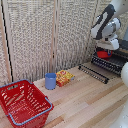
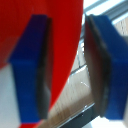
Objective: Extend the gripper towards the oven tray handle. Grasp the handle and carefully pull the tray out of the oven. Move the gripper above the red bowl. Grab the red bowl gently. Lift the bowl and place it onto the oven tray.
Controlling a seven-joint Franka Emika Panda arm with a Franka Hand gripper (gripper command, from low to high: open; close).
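Blue fingers [image 2: 30,70] of the tool [image 1: 106,50] begin to release the red bowl [image 2: 45,30] above the tray [image 1: 107,62].

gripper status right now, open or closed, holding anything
gripper: starting to open around the red bowl, its rim between the two blue fingers, above the tray.

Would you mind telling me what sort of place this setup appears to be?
Probably a lab tabletop staged as a mock kitchen: a wooden table before folding screens, with a toaster oven, blue cup and red basket.
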